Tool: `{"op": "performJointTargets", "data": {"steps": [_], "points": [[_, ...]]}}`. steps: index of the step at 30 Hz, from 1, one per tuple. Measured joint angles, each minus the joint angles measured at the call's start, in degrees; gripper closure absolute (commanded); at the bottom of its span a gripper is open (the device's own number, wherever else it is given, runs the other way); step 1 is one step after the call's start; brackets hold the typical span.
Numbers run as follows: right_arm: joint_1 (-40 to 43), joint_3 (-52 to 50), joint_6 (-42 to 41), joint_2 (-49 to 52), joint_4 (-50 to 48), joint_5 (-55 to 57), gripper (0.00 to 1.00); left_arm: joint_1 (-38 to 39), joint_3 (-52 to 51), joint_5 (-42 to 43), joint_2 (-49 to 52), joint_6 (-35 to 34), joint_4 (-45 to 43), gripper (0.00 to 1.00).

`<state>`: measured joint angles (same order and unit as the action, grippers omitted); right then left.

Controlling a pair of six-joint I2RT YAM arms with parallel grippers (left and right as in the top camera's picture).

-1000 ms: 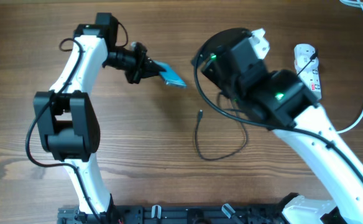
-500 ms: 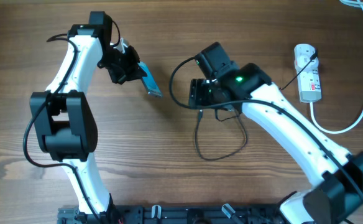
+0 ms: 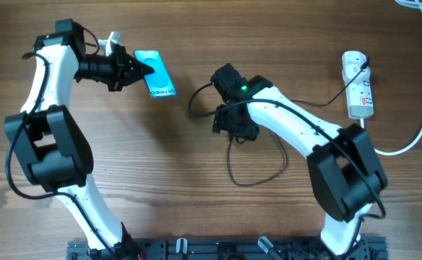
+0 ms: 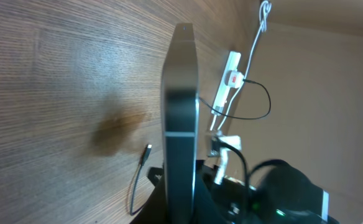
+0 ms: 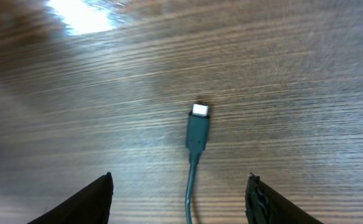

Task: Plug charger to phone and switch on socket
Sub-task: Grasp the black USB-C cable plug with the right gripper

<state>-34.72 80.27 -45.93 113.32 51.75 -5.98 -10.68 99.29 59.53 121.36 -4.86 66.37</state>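
My left gripper [image 3: 136,70] is shut on the phone [image 3: 155,73] and holds it off the table at the back left, turquoise screen up. In the left wrist view the phone [image 4: 180,112] shows edge-on between the jaws. My right gripper [image 3: 233,128] is open and hovers low over the charger, a thin black cable [image 3: 230,163] curling on the table. In the right wrist view the connector plug [image 5: 198,127] lies between and ahead of the spread fingers [image 5: 96,199], untouched. The white socket [image 3: 357,84] lies at the far right, with the charger's adapter plugged in.
The socket's thick white cord [image 3: 413,141] runs off the right edge. The socket [image 4: 230,78] and the connector [image 4: 145,153] also show in the left wrist view. A black rail [image 3: 218,249] runs along the table's front edge.
My left arm swung left with the phone, which turned screen-up. My right arm moved left and down, its gripper now over the charger's connector end.
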Motion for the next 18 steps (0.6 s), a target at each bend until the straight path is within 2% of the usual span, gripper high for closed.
{"op": "performJointTargets", "data": {"steps": [7,9,18], "points": [[-0.7,0.0,-2.3,3.7,-0.6,0.1,0.45,0.0,0.0,-2.4,0.0,0.3,0.6,0.96],[-1.0,0.0,-3.2,4.1,-0.6,0.3,0.52,0.1,0.0,-3.0,0.0,0.3,0.7,0.96],[-1.2,-0.2,-5.3,4.6,-0.6,2.5,0.59,0.1,0.0,-4.9,0.0,0.3,0.8,0.96]]}}
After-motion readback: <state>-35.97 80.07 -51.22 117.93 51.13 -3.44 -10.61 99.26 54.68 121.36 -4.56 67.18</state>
